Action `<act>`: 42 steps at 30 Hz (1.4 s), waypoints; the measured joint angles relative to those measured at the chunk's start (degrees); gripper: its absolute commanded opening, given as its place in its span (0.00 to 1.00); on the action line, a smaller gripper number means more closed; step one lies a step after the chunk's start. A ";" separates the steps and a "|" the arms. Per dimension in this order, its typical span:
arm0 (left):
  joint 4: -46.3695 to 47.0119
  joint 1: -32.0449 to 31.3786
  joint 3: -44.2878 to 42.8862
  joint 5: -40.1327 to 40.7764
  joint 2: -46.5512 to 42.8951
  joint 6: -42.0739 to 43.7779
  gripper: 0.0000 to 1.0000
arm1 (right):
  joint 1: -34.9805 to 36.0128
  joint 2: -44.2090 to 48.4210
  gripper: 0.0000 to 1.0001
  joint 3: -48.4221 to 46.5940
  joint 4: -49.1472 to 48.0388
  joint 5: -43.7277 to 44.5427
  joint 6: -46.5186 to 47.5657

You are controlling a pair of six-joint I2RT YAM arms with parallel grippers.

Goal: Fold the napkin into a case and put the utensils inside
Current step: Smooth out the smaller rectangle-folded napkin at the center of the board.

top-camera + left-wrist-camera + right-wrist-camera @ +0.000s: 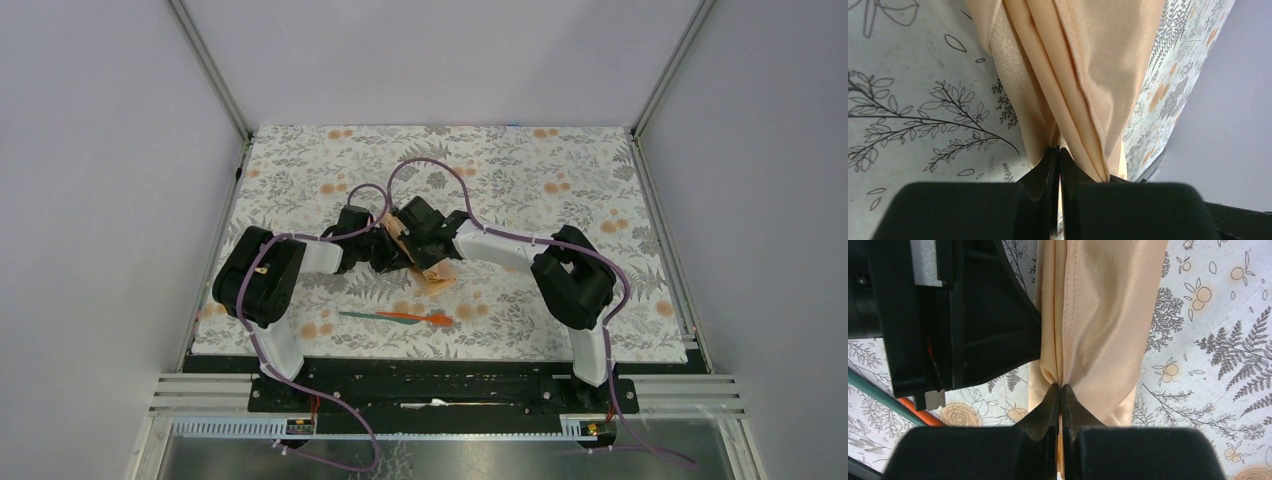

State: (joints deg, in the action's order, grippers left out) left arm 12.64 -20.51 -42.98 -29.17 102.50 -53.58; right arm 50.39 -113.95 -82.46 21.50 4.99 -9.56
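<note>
A: Left gripper (1058, 150)?
B: Jaws pinched tight on the napkin (1083, 75); the cloth bunches in long folds over the tablecloth (908, 60).
A: Right gripper (1060, 387)?
B: Clamped shut on that napkin too, just beside the left; the utensils (395, 317) lie in a line nearer the bases.

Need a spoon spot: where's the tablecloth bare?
Free: grey floral tablecloth along the back wall and outside the right arm. Crowded: centre, left hand and right hand pinching peach-orange cloth napkin; teal and orange plastic utensils nearer.
</note>
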 measured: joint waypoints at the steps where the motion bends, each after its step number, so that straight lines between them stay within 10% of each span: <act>1: 0.04 -0.02 0.00 0.00 0.00 -0.04 0.05 | 0.00 -0.02 0.00 0.00 0.02 -0.22 -0.57; 17: -6.71 -0.92 0.07 1.79 -6.12 1.73 0.28 | -3.76 -1.53 0.00 2.67 -2.80 -6.80 -6.97; 42: -0.17 -2.12 4.52 0.46 -3.80 -0.70 0.02 | -4.33 -0.28 0.00 2.73 -3.65 -11.82 -9.38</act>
State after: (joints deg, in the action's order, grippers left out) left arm 12.47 -22.63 -38.46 -28.71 98.70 -54.28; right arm 46.06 -114.24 -79.72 17.85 -6.83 -18.94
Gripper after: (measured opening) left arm 0.026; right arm 0.020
